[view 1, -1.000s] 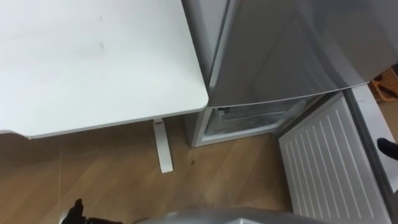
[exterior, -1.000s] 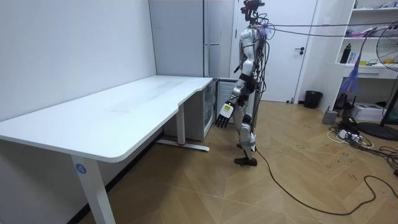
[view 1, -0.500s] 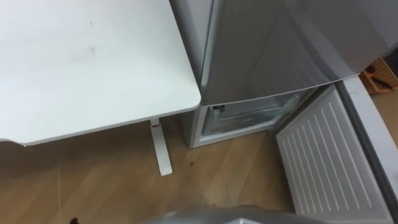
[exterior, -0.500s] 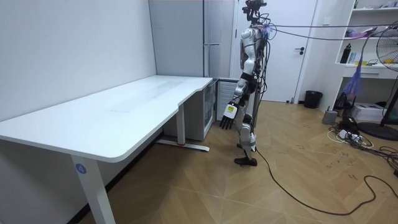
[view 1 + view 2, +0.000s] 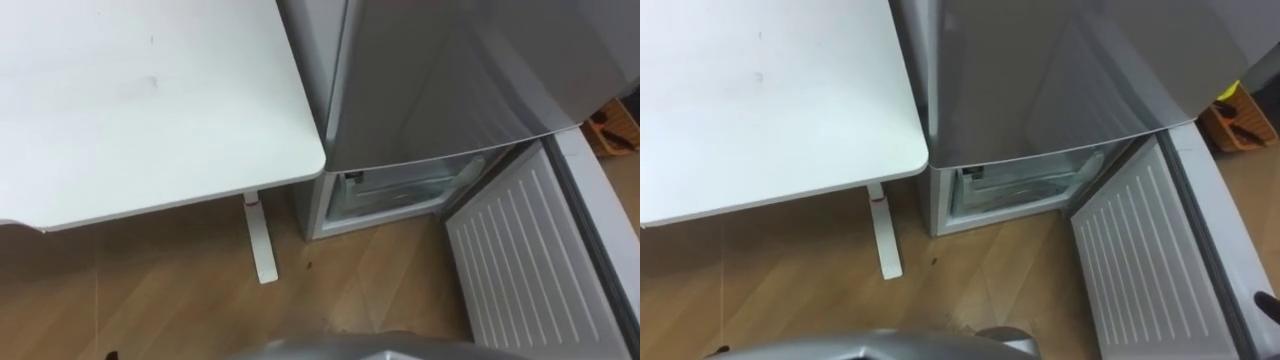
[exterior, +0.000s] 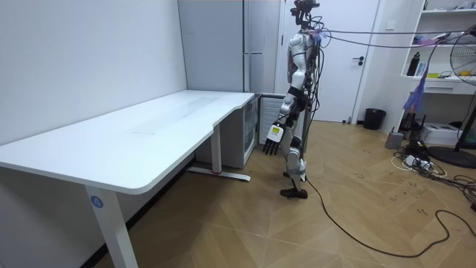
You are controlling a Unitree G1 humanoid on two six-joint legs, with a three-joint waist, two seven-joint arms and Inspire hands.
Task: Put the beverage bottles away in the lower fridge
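Observation:
The silver fridge stands right of the white table. Its lower compartment is open, with pale, frosty-looking walls inside. The lower door is swung out to the right and shows its ribbed white inner lining. In the room view I stand upright in front of the fridge, at the table's far end. My left hand hangs by my thigh with straight, relaxed fingers and holds nothing. A dark sliver of my right hand shows at the right edge.
The table's leg and foot stand on the wood floor just left of the fridge. An orange object lies beyond the open door. A small bin, shelves and clutter are at the room view's right.
The eye view has shifted a little. My left hand has dropped out at the lower left and my right hand no longer shows at the right edge. My stance is almost unchanged.

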